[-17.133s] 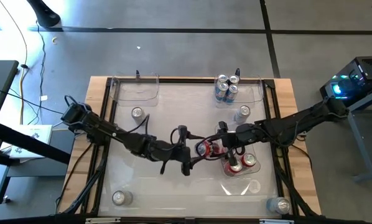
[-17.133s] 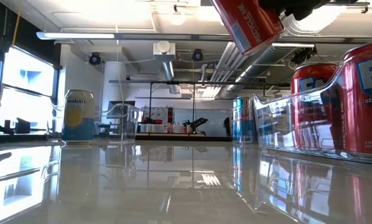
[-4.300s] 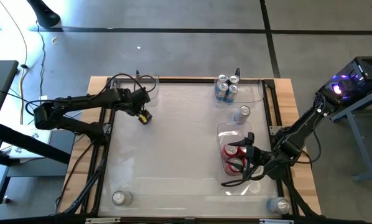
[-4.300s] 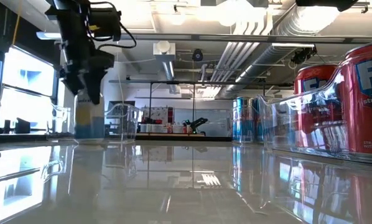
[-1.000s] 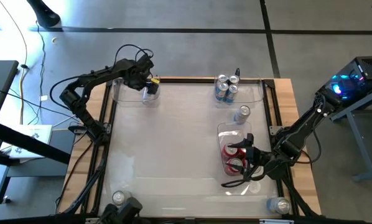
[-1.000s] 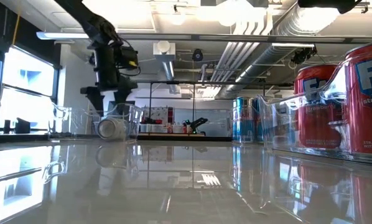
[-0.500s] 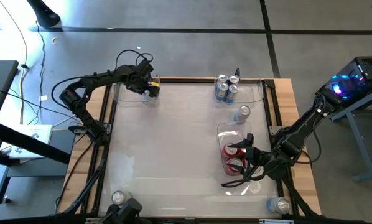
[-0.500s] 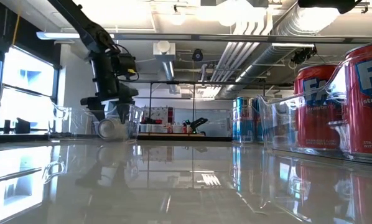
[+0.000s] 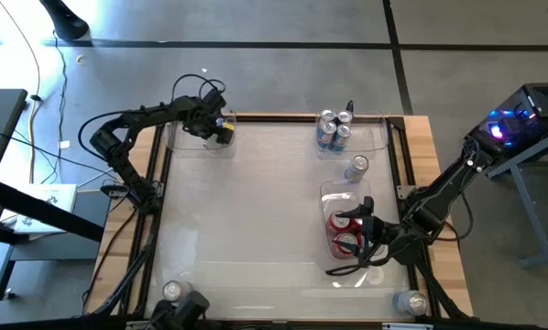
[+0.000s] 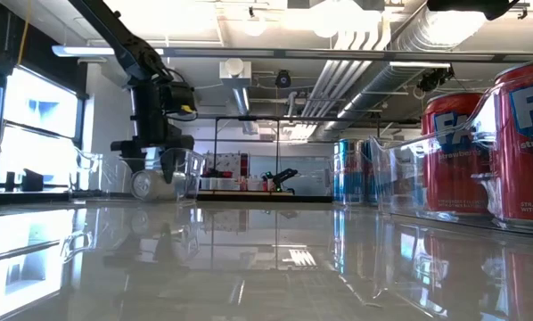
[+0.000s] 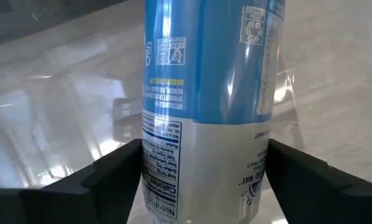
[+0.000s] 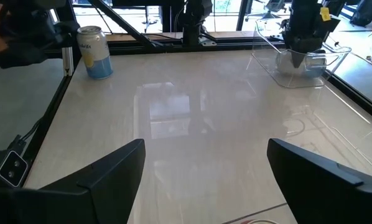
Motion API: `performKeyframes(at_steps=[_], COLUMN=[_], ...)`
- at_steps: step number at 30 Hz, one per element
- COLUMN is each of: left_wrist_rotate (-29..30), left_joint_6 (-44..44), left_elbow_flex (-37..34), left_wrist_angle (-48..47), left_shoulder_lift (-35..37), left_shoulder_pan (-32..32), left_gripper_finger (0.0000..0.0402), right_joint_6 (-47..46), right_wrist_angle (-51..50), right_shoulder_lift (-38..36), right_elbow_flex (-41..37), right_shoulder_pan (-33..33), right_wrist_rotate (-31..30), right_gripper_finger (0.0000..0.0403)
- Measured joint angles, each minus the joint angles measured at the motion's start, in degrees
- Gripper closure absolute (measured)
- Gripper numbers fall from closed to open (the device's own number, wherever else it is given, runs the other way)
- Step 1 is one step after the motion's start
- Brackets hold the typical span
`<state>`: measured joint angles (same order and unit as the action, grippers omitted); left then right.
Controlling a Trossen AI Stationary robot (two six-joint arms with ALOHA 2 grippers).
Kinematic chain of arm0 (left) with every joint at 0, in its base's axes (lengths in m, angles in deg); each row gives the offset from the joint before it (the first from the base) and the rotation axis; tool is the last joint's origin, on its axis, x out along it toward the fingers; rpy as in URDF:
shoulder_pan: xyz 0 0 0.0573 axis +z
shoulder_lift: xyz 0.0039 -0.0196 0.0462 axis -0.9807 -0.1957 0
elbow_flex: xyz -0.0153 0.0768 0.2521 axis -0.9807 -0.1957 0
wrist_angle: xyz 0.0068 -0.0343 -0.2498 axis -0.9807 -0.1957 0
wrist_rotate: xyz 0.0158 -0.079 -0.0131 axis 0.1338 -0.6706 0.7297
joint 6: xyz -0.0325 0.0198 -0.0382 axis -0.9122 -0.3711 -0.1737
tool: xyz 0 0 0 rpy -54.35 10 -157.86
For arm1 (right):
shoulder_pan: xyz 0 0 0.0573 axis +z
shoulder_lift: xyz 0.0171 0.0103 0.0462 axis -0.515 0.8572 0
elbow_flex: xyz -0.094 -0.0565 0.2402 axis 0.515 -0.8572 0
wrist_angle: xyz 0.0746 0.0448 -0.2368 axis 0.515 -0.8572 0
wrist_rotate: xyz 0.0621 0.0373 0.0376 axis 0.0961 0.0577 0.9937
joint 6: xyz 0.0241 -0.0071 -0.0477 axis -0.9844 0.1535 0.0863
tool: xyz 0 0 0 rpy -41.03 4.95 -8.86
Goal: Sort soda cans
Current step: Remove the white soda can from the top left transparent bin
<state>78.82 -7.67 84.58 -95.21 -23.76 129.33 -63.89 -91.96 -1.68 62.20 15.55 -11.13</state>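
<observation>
A blue-and-white soda can (image 11: 204,93) lies on its side on the floor of the clear bin (image 9: 187,137) at the table's far left. My left gripper (image 9: 221,131) reaches down into that bin and is closing on the can; the low view shows the can's round end (image 10: 142,185) under the gripper (image 10: 151,160). My right gripper (image 9: 358,236) waits open above the bin of red cans (image 9: 345,240) at the near right. In the right wrist view nothing lies between its fingers (image 12: 206,149). My left gripper has the can's body between its two fingers, at the white part near one end (image 11: 204,180). One finger (image 11: 114,171) lies on each curved side. The fingers come steeply from above and lie across the can. The can lies flat on the bin's floor.
Blue cans (image 9: 334,128) stand in the far-right bin, with one silver can (image 9: 356,167) on the table just in front. Single cans stand at the near-left corner (image 9: 173,291) and the near-right corner (image 9: 411,301). The table's middle (image 9: 256,211) is bare.
My left gripper has sunk into the far-left bin, its fingers coming down on either side of the lying can. The can has gone from standing on the table to lying in the bin.
</observation>
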Motion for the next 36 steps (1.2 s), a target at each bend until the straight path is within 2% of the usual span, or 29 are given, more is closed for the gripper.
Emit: performKeyframes(at_steps=[4, 16, 28, 32, 36], left_wrist_rotate=[-0.22, 0.11, 0.64, 2.93, 4.36], left_joint_6=[0.02, 1.51, 2.07, 1.58, -1.53], left_elbow_flex=[0.09, 0.56, 10.52, 15.2, 19.24], left_wrist_angle=[-0.19, -2.31, -11.79, -17.78, -24.57], left_shoulder_lift=[-0.25, 0.63, 7.6, 11.49, 15.5], left_shoulder_pan=[0.36, 0.39, -1.93, -5.0, -10.9], left_gripper_finger=[0.0119, 0.0125, 0.0126, 0.0126, 0.0126], right_joint_6=[0.0, 0.0, 0.24, 0.28, 0.46], right_wrist_angle=[0.0, 0.0, -0.03, -0.13, -0.15], right_shoulder_lift=[0.0, 0.0, 0.0, 0.0, 0.0], right_elbow_flex=[0.0, 0.0, 0.0, 0.0, 0.0], right_shoulder_pan=[0.0, 0.0, 0.0, 0.0, 0.0], right_wrist_rotate=[0.01, 0.34, 0.41, 0.43, 0.43], right_gripper_finger=[0.0069, 0.0069, 0.0069, 0.0069, 0.0069])
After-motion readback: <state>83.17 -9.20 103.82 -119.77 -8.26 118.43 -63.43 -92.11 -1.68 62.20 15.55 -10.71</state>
